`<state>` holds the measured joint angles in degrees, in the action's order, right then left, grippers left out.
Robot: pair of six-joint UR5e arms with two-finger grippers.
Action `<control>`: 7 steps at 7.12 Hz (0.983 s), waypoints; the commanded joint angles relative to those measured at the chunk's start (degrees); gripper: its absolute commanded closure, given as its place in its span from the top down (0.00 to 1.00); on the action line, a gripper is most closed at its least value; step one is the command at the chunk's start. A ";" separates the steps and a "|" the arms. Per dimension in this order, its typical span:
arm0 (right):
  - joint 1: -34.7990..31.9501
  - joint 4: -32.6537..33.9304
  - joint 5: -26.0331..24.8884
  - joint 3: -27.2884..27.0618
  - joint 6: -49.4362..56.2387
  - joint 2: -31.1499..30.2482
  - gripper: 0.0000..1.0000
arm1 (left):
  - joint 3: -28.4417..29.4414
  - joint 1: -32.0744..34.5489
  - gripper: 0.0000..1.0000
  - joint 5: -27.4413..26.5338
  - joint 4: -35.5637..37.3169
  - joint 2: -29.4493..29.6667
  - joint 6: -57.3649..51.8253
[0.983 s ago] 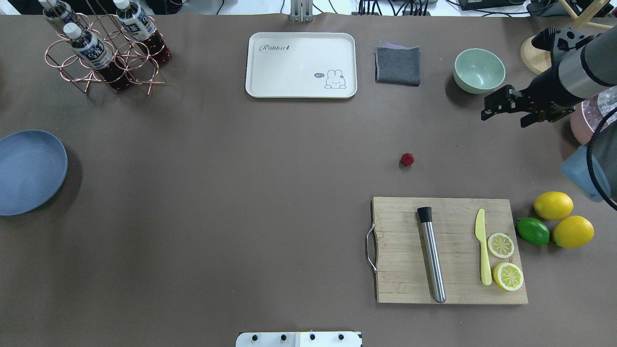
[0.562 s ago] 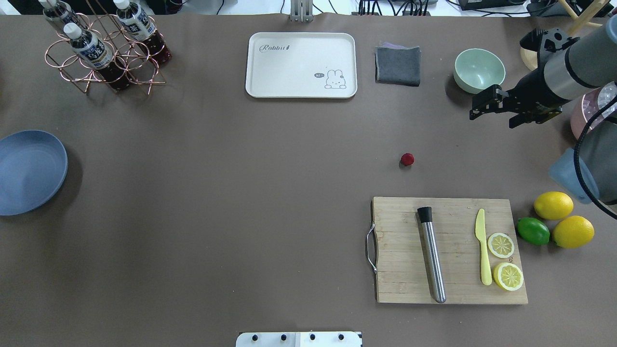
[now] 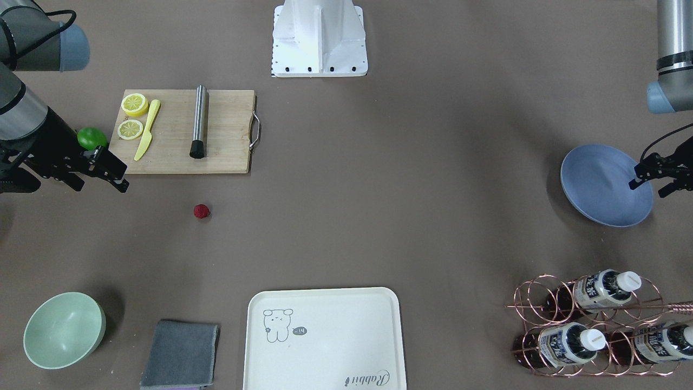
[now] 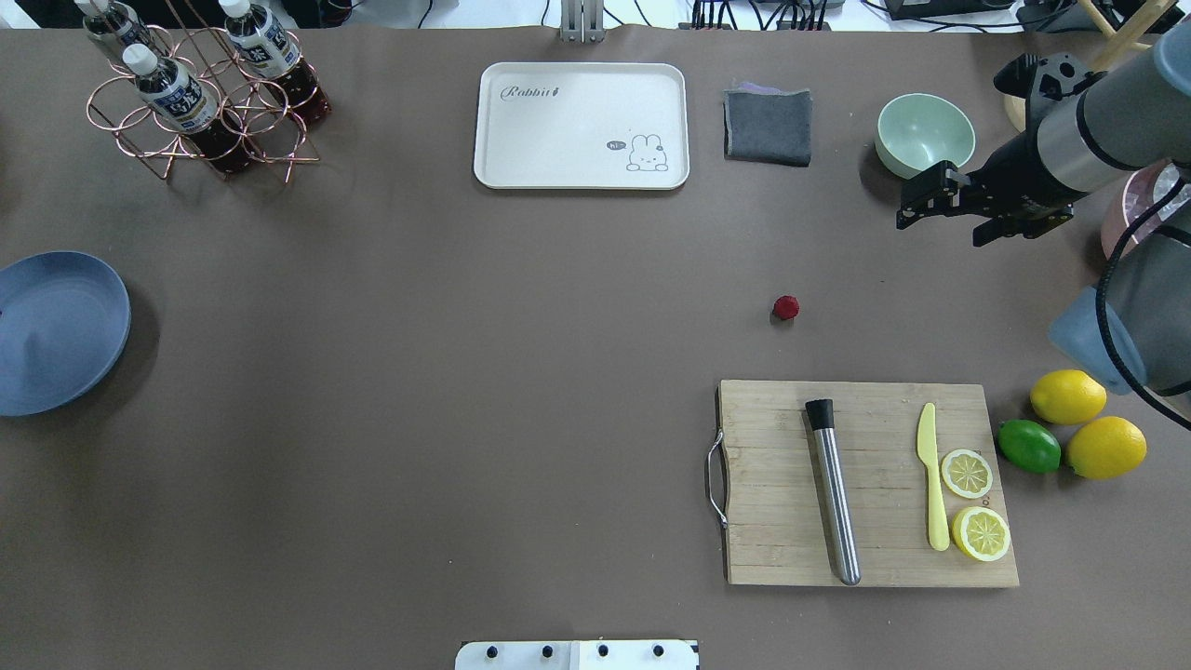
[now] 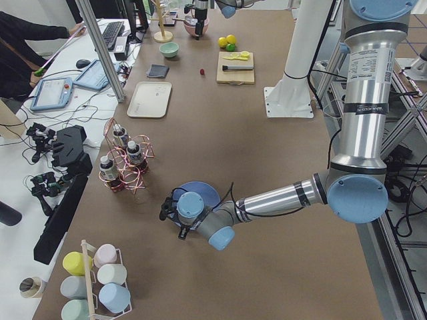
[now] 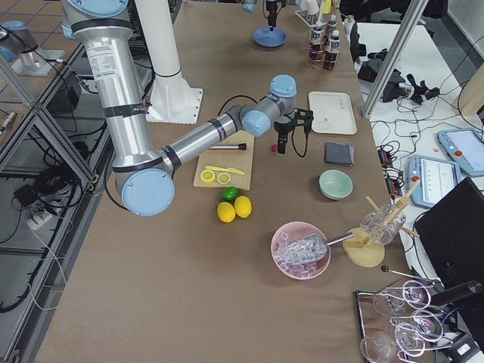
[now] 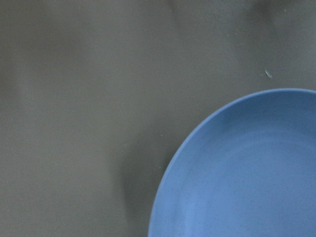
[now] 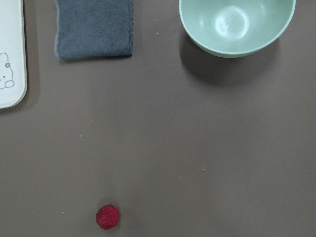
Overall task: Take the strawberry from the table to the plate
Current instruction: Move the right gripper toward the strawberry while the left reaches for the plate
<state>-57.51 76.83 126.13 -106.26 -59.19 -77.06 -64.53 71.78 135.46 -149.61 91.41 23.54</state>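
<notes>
The strawberry (image 4: pixel 786 307) (image 3: pixel 201 211) (image 8: pixel 107 217), small and dark red, lies alone on the grey-brown table (image 4: pixel 465 372), just beyond the cutting board. My right gripper (image 4: pixel 940 226) (image 3: pixel 99 184) hangs open and empty above the table, to the right of the berry and near the green bowl. The blue plate (image 4: pixel 56 330) (image 3: pixel 601 184) (image 7: pixel 247 168) rests at the table's far left edge with nothing on it. My left gripper (image 3: pixel 651 185) hovers open over the plate's outer rim; the overhead view does not show it.
The wooden cutting board (image 4: pixel 772 549) carries a steel muddler (image 4: pixel 835 502), a yellow knife (image 4: pixel 931 484) and two lemon slices. Lemons and a lime (image 4: pixel 1028 446) lie to its right. At the back are a green bowl (image 4: pixel 924 135), grey cloth (image 4: pixel 768 126), cream tray (image 4: pixel 582 126) and bottle rack (image 4: pixel 200 93).
My right gripper has moved left and slightly toward the back of the table, staying open. The strawberry and plate have not moved.
</notes>
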 commanded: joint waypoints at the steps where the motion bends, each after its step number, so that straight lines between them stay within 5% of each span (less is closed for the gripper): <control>1: 0.03 0.17 -0.01 0.00 -0.05 0.07 1.00 | 0.46 -0.06 0.50 0.06 0.02 0.00 -0.07; 2: 0.03 0.43 -0.01 0.17 -0.05 0.59 1.00 | 1.15 -0.06 0.55 0.06 -0.06 0.00 -0.24; 4: 0.03 0.61 -0.10 0.18 -0.05 0.86 1.00 | 1.16 -0.06 0.12 0.15 -0.15 0.00 -0.16; 5: 0.03 0.61 -0.10 0.18 -0.05 0.86 1.00 | 1.07 -0.06 0.00 0.24 -0.06 0.00 0.02; 7: -0.06 0.61 -0.01 0.09 -0.05 0.86 1.00 | -0.06 -0.06 0.00 6.26 0.37 0.79 4.46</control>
<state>-57.53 77.43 126.05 -106.13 -59.24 -76.17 -63.75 71.72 137.74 -149.41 91.74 24.81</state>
